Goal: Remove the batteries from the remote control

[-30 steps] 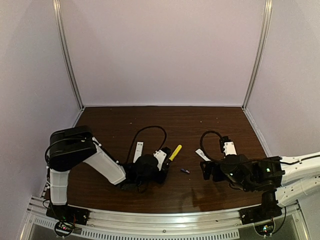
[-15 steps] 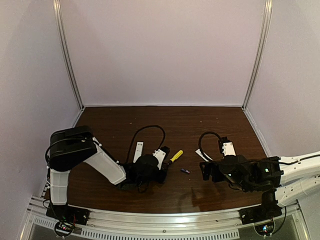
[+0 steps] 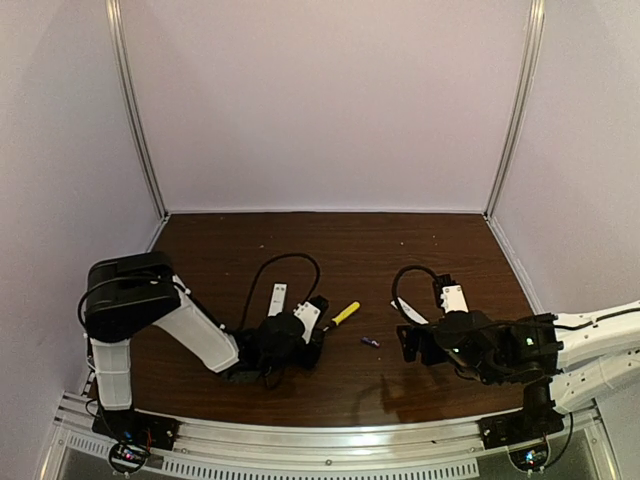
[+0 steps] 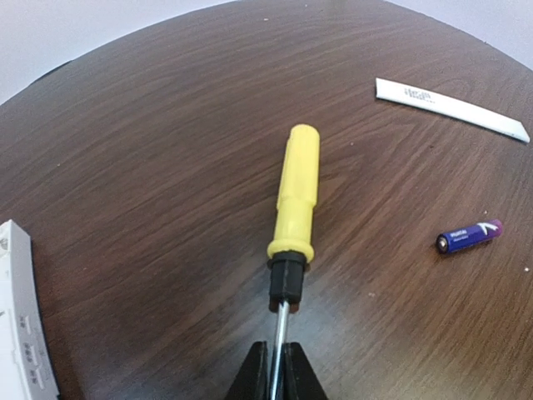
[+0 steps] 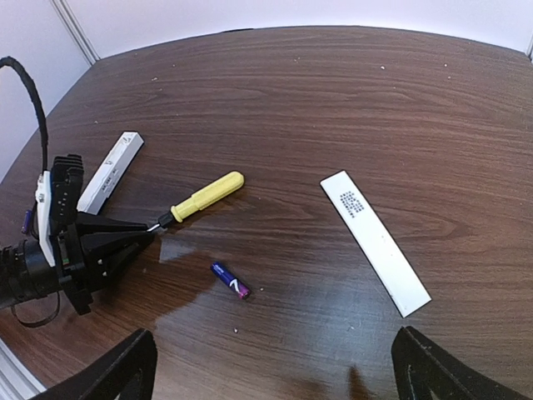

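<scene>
One purple-blue battery [image 3: 370, 342] [image 4: 470, 236] [image 5: 231, 280] lies loose on the dark wooden table. The white remote control [image 3: 277, 299] [image 5: 110, 172] lies at the left, beside my left arm; its edge [image 4: 17, 333] shows in the left wrist view. My left gripper [image 4: 277, 371] [image 5: 143, 234] is low on the table, jaws pinched around the metal shaft of the yellow-handled screwdriver [image 4: 298, 193] [image 3: 346, 313], which rests on the wood. My right gripper [image 5: 279, 375] [image 3: 412, 342] hovers open just right of the battery, nothing between its fingers.
The flat white cover strip [image 5: 375, 242] [image 4: 450, 108] [image 3: 405, 310] lies to the right of the battery, close to my right gripper. Black cables [image 3: 285, 262] loop over both wrists. Pale walls enclose the table on three sides.
My left gripper has drawn back toward the left and near edge, and the screwdriver has slid with it. My right arm has edged slightly left. The battery stayed put.
</scene>
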Controlling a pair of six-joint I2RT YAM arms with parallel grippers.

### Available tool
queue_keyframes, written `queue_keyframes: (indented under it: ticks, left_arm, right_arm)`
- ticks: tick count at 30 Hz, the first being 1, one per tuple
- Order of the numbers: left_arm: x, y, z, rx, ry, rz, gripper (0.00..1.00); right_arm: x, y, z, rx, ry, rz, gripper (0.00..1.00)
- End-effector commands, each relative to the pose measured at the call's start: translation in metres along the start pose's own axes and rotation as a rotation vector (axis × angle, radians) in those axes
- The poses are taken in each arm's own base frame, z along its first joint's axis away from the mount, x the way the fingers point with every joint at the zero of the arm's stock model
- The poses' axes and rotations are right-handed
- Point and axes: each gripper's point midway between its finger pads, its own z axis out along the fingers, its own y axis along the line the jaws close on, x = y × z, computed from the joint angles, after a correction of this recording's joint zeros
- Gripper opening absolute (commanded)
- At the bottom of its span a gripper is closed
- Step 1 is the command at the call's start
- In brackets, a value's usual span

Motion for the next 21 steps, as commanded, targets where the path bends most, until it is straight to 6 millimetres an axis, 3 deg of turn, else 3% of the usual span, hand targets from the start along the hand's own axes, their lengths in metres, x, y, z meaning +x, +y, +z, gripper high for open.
queue_keyframes:
  ticks: [1, 10, 21]
  left_arm:
    - [-0.02, 0.019, -0.019, -0.065, -0.049, 0.038, 0.11]
    - [-0.043, 0.04, -0.049, -0.146, -0.111, 0.07, 0.2]
    - [-0.057, 0.068, -0.074, -0.264, -0.16, 0.079, 0.42]
  right_arm:
    - [-0.005, 0.0, 0.001, 0.012, -0.026, -0.023, 1.0]
    - [-0.012, 0.007, 0.001, -0.004, -0.044, -0.03, 1.0]
    - [-0.022, 0.011, -0.002, -0.025, -0.094, -0.091, 1.0]
